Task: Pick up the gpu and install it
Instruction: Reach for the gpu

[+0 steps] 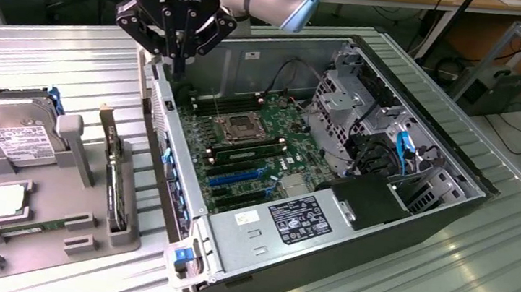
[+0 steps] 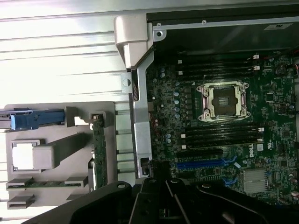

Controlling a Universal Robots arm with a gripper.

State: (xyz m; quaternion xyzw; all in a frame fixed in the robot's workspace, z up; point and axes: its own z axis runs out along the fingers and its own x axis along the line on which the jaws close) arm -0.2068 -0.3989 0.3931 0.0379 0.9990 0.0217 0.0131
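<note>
1. Hovering above the far end of the open computer case's (image 1: pixel 259 258) side wall (image 1: pixel 160 135), the gripper (image 1: pixel 179 68) has its fingers pressed together with nothing between them.
2. The gpu (image 1: pixel 116 182) stands on edge in a slot of the grey tray (image 1: pixel 45 214). It is lower than the fingers, outside that wall, toward the exterior view's left.
3. Its long axis runs alongside the wall, leading away from the fingers. Card and fingers are well apart.
</note>
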